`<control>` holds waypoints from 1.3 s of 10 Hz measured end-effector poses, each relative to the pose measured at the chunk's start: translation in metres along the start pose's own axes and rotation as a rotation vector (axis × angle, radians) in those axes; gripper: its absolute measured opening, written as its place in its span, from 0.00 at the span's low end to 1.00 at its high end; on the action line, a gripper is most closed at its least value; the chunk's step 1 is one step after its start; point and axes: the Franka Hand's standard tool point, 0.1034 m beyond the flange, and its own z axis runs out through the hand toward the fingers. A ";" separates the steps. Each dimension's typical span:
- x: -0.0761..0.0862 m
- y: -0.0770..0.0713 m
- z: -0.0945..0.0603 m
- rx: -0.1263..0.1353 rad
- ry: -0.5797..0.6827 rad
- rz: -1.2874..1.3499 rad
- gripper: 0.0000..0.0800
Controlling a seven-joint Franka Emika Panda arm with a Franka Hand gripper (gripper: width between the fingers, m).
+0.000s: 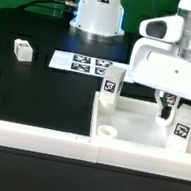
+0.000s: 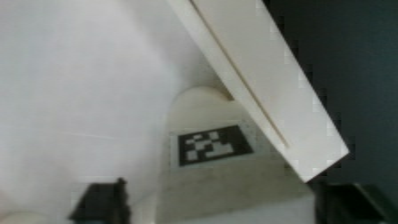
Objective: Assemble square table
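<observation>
Tabletop (image 1: 141,140) lies on the black table (image 1: 43,94), toward the exterior view's right. Its right end runs out of frame. A round socket (image 1: 105,131) shows at its near corner.

My gripper (image 1: 173,115) hangs low over the cut-off end of the tabletop. My own white housing hides most of what lies beneath it. The tagged leg (image 1: 183,127) shows just beside my fingers, upright, tag toward the camera.

Wrist view: the tagged leg (image 2: 214,145) sits between my two fingertips (image 2: 102,203), close to the tabletop's raised rim (image 2: 267,90). Only the very tips of the fingers enter the picture. The jaws stand apart, one to each side of the leg. The picture is soft, but the leg is not yet gripped.

Corner leg (image 1: 111,84) stands at the tabletop's far corner. I cannot tell whether it is seated inside the rim or behind it. Loose leg (image 1: 22,50) lies well apart on the black table. The marker board (image 1: 84,65) lies between those two.
</observation>
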 end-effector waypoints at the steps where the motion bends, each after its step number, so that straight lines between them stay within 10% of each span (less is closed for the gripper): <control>1: 0.000 0.000 0.000 0.001 -0.001 0.082 0.36; 5: 0.000 0.000 0.000 0.001 -0.001 0.399 0.36; 9: -0.001 -0.001 0.001 0.086 -0.113 1.153 0.36; 13: 0.000 0.001 0.001 0.067 -0.124 1.371 0.36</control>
